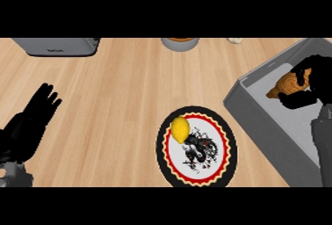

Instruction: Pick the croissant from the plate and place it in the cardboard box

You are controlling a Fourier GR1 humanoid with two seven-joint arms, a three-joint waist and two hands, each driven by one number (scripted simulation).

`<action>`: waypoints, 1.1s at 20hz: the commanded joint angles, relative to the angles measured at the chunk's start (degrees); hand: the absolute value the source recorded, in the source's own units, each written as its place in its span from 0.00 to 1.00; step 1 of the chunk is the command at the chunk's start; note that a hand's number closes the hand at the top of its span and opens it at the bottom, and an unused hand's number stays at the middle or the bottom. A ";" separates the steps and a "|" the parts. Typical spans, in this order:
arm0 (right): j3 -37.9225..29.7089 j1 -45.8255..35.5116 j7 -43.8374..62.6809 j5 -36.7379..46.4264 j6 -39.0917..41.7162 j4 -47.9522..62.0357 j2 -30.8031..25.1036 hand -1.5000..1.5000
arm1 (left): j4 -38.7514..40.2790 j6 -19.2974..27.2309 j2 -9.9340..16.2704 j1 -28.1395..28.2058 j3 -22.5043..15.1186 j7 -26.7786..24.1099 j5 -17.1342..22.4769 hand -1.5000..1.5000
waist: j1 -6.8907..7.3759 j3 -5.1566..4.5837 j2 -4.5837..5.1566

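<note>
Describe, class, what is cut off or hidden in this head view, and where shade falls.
Head view: the right hand hides much of the croissant; the box runs off the right edge; the grey appliance and pot are clipped at the top; the box's inner wall looks shaded.

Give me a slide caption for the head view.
Right hand holds croissant inside grey box; lemon remains on plate.

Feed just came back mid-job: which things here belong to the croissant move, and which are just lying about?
Job:
- croissant, over the box, in the right hand
- grey box
- plate

Lying about:
- lemon on the plate
- grey appliance, top left
- round pot, top edge
- left hand, resting open at the left
</note>
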 commanded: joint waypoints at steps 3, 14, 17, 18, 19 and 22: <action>-3.89 -0.67 -2.51 -2.73 -1.60 12.80 -0.49 0.00 | 0.04 0.82 -0.93 -1.03 -0.55 0.75 -0.76 0.50 | 0.02 0.01 0.00; -14.09 0.89 -11.60 -16.98 -15.51 4.62 6.94 0.00 | 0.77 -1.86 1.18 0.19 1.99 -0.21 1.00 0.50 | -0.93 0.09 -0.13; -20.25 0.33 -11.11 -23.45 -14.73 2.77 5.43 0.00 | 0.30 -0.07 -0.81 1.53 0.44 -1.64 -1.43 0.50 | -1.25 0.04 -0.29; -20.54 0.04 -11.22 -24.96 -16.13 2.16 7.62 0.00 | 0.69 0.02 -0.87 0.48 0.60 -0.87 -0.80 0.50 | -1.14 0.04 -0.26; -23.23 1.95 -12.39 -28.59 -12.67 0.34 4.67 0.00 | -0.30 -0.69 -1.67 3.50 0.51 -2.79 -0.73 0.50 | -1.22 0.01 -0.44; -27.87 5.83 -12.74 -34.33 -8.96 -2.08 2.04 0.00 | -1.91 -0.36 -1.26 2.92 0.42 -1.15 -0.79 0.50 | -1.45 0.01 -0.46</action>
